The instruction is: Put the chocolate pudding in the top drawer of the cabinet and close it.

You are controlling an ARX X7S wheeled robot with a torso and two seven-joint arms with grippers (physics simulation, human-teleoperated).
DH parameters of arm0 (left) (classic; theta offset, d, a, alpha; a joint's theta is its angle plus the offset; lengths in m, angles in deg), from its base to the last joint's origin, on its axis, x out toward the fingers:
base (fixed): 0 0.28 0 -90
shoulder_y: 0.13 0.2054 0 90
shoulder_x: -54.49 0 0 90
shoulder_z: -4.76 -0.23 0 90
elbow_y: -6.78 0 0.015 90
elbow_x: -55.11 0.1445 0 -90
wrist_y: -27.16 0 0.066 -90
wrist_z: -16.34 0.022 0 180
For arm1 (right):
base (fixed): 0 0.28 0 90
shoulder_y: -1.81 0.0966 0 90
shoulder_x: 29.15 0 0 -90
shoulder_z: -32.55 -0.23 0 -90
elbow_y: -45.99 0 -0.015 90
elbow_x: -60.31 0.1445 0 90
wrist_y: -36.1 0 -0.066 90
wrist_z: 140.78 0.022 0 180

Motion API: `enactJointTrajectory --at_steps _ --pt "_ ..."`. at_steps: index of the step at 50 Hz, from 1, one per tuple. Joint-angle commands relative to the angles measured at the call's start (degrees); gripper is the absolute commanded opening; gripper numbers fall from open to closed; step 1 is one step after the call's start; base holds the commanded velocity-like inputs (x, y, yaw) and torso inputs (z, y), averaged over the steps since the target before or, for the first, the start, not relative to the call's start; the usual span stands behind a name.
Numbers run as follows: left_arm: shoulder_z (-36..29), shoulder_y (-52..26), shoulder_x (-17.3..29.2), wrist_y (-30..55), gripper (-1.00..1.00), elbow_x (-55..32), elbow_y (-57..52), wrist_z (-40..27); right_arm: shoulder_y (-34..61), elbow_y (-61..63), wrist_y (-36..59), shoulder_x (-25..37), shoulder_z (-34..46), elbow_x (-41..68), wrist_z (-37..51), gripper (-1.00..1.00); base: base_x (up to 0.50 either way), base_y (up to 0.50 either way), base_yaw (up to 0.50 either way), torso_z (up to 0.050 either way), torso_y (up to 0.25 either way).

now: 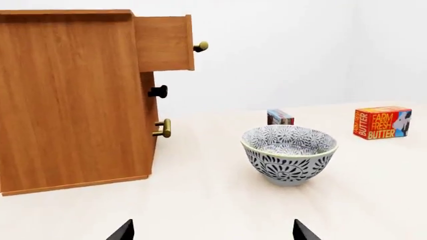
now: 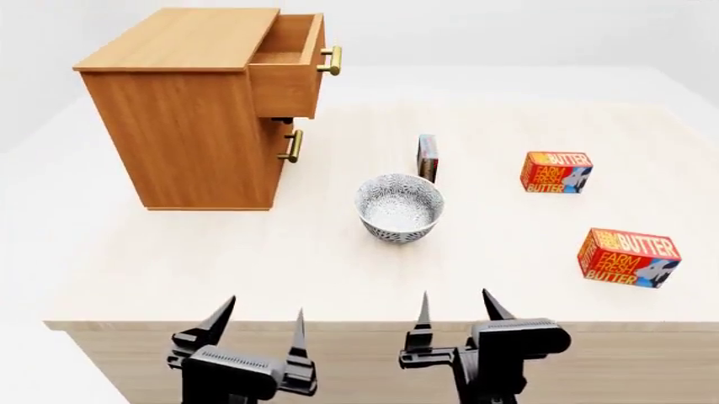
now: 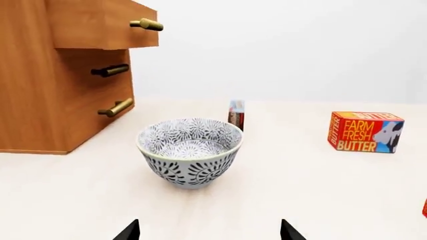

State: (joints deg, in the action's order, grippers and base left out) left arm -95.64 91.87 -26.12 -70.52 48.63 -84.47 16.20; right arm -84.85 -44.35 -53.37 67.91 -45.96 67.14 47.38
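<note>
Chocolate pudding [image 2: 428, 157] stands on edge just behind the patterned bowl [image 2: 400, 207], long axis running away from me. Left to right: the cabinet [image 2: 191, 118] at ten o'clock, top drawer [image 2: 290, 63] pulled open; my left gripper [image 2: 261, 324], jaws spread and empty; my right gripper [image 2: 457, 310], likewise spread, with the carton near twelve o'clock, probably the nearer arm.

The chocolate pudding [image 2: 428, 157] stands upright on its edge; the top drawer [image 2: 290, 63] of the cabinet [image 2: 185, 118] is pulled open.
</note>
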Motion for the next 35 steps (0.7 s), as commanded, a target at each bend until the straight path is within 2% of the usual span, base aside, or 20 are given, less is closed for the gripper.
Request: enactJointTrajectory --at_steps 1,9,16,35 --pt "0.18 -0.21 2.30 4.91 1.00 -4.94 -5.90 2.23 0.98 7.87 9.26 1.66 0.28 0.90 1.48 1.00 0.00 0.00 0.00 0.050 0.000" --pt "2.35 -0.96 5.60 12.50 1.00 -10.11 -15.80 2.04 2.46 13.80 16.42 3.14 0.08 2.41 1.64 1.00 0.00 0.00 0.00 0.050 0.000" --pt "3.18 -2.91 7.39 17.79 1.00 -12.99 -21.29 1.39 4.89 22.10 26.77 4.60 -1.67 5.79 2.32 1.00 0.00 0.00 0.00 0.050 0.000" --pt "3.92 -13.63 10.75 33.70 1.00 -21.18 -28.94 -0.58 8.98 29.13 32.66 7.64 -1.41 7.55 1.44 1.00 0.00 0.00 0.00 0.050 0.000"
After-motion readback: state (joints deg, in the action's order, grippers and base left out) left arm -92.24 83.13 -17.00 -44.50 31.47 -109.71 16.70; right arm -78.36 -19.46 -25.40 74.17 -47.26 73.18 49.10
